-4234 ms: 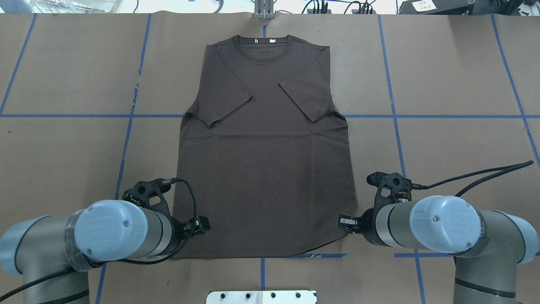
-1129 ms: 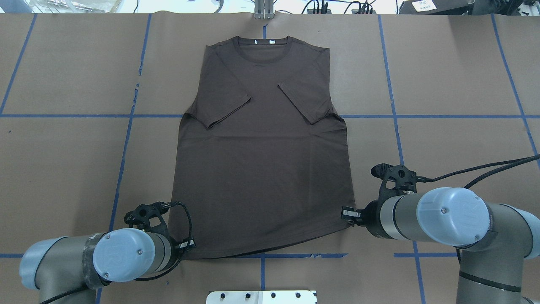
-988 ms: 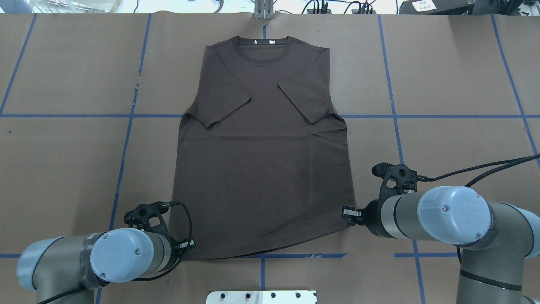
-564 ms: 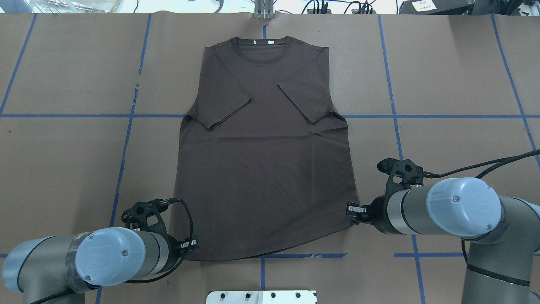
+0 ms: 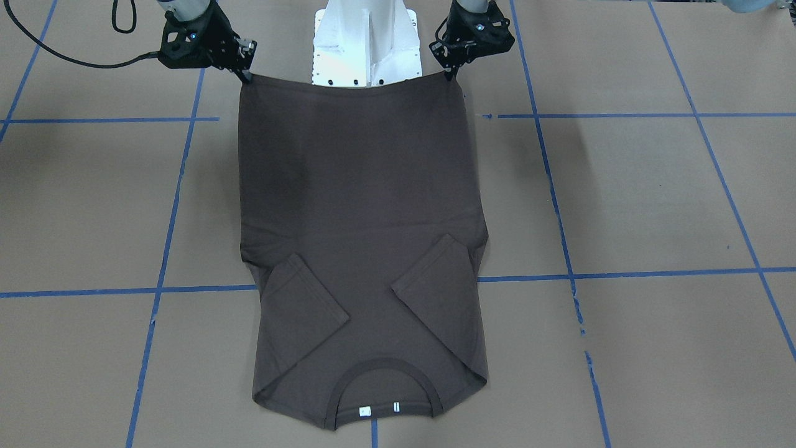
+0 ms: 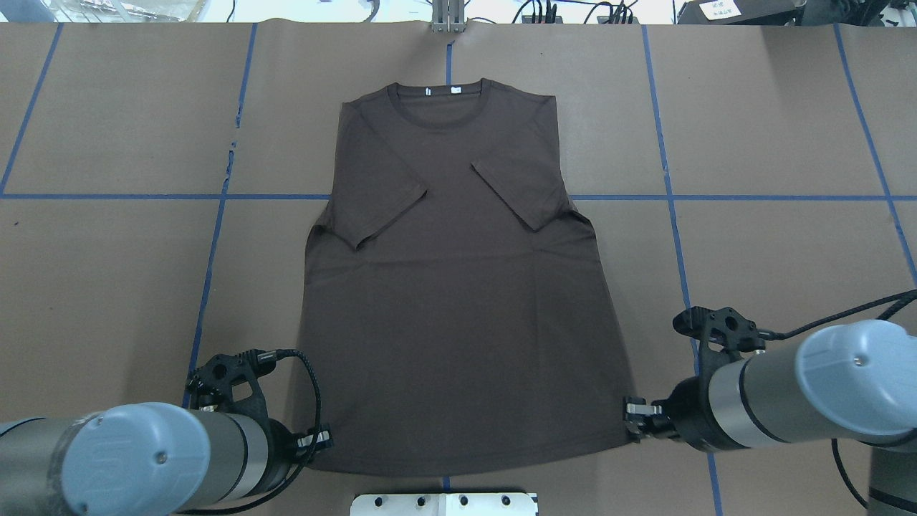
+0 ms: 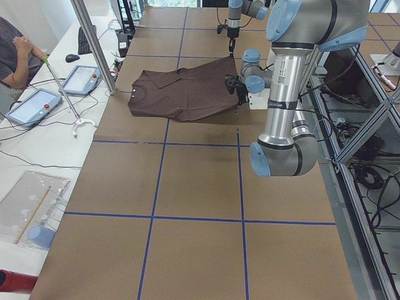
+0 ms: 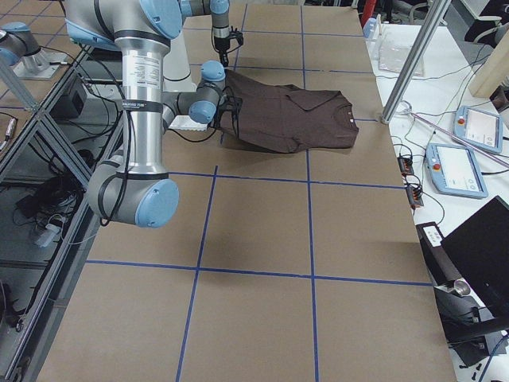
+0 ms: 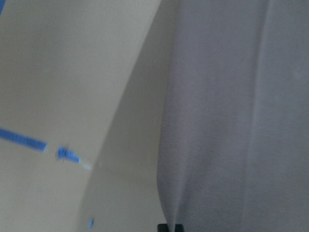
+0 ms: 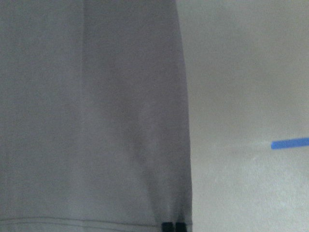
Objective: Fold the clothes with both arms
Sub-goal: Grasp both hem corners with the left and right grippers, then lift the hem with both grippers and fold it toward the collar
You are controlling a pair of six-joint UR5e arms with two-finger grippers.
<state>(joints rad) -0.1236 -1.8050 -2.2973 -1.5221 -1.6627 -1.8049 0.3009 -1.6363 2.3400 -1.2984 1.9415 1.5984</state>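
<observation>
The dark brown T-shirt (image 6: pixel 451 287) lies face up with both sleeves folded inward and its collar (image 6: pixel 438 123) at the far end. Its near hem is lifted and stretched taut between both grippers. My left gripper (image 6: pixel 319 438) is shut on the hem's left corner, and the right gripper (image 6: pixel 632 418) is shut on the right corner. From the front-facing view the left gripper (image 5: pixel 449 73) and right gripper (image 5: pixel 246 75) hold the hem in front of the pedestal. Each wrist view shows fabric hanging from pinched fingertips (image 9: pixel 170 227) (image 10: pixel 173 226).
The white pedestal base (image 6: pixel 444 503) sits just behind the raised hem. Brown paper with blue tape lines (image 6: pixel 143 196) covers the table. A metal pole (image 7: pixel 94 44), tablets (image 7: pixel 31 106) and a seated person (image 7: pixel 15 56) are beyond the far end.
Both arms have drawn back toward the robot's base, holding the hem corners. The shirt slid toward me, its collar moving off the far edge, and the hem now spans wider.
</observation>
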